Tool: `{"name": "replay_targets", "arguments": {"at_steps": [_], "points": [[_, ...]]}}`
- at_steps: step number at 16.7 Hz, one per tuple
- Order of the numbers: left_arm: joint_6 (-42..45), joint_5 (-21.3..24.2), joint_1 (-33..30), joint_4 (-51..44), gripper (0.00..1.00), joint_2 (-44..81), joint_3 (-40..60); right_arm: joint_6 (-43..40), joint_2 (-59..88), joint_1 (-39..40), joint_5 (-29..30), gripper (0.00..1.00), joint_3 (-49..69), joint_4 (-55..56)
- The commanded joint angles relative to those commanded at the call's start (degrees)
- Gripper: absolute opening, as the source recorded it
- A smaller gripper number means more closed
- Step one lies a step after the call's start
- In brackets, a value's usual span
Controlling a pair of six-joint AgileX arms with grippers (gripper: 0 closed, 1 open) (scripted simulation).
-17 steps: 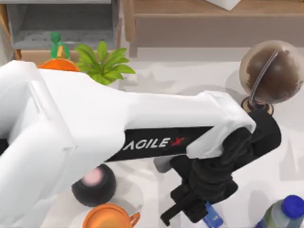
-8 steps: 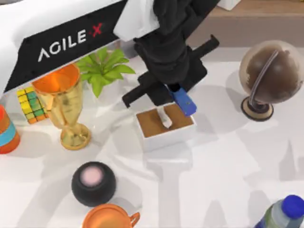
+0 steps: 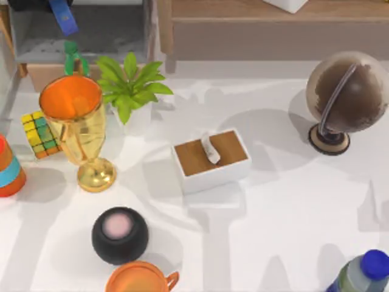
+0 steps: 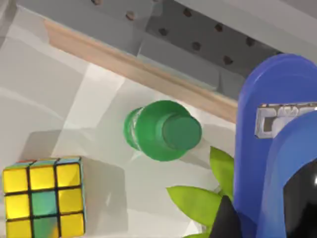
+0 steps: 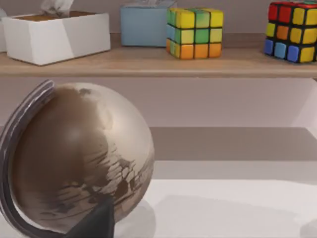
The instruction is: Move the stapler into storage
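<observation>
The bright-blue stapler (image 3: 62,16) hangs tilted over the grey storage compartment (image 3: 109,33) at the table's back left corner. My left gripper (image 3: 33,3) is shut on it at the picture's top edge. In the left wrist view the stapler (image 4: 270,144) rises close up between the black fingers (image 4: 299,201), above the wooden front rim of the storage compartment (image 4: 148,74). My right gripper (image 5: 94,224) is parked near the globe (image 5: 74,158) on the right side.
Along the left stand a green bottle (image 3: 74,58), a plant (image 3: 130,82), a gold cup (image 3: 78,121), a colour cube (image 3: 39,134) and an orange can (image 3: 7,167). A tissue box (image 3: 211,159) sits mid-table, with a black ball (image 3: 119,234) in front and the globe (image 3: 347,97) at right.
My left arm swung from the front right, over the tissue box, to the back left corner, carrying the stapler with it. It no longer covers the table.
</observation>
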Motion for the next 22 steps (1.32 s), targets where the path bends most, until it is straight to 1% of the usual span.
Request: {"name": "replay_targets", "arguments": {"at_steps": [3,5,7,9,12,16,18,22], "points": [[13.8,-0.6,11.3,-3.8,0.00,5.4,5.6,0.0,0.0,0.0,0.0,1.00,0.0,0.0],[22.2,-0.6,17.8,-5.6,0.00,9.9,8.9,0.0,0.0,0.0,0.0,1.00,0.0,0.0],[29.9,-0.1,23.1,-6.8,0.00,14.8,12.1,0.0,0.0,0.0,0.0,1.00,0.0,0.0],[36.6,0.9,27.1,-7.6,0.00,19.9,14.9,0.0,0.0,0.0,0.0,1.00,0.0,0.0],[45.0,2.9,30.4,-8.8,0.00,26.8,18.0,0.0,0.0,0.0,0.0,1.00,0.0,0.0],[52.4,4.9,31.3,-11.6,0.00,32.1,20.0,0.0,0.0,0.0,0.0,1.00,0.0,0.0],[54.0,5.2,31.3,-12.7,0.00,32.9,20.2,0.0,0.0,0.0,0.0,1.00,0.0,0.0],[54.1,5.3,31.3,-12.8,0.00,32.9,20.2,0.0,0.0,0.0,0.0,1.00,0.0,0.0]]}}
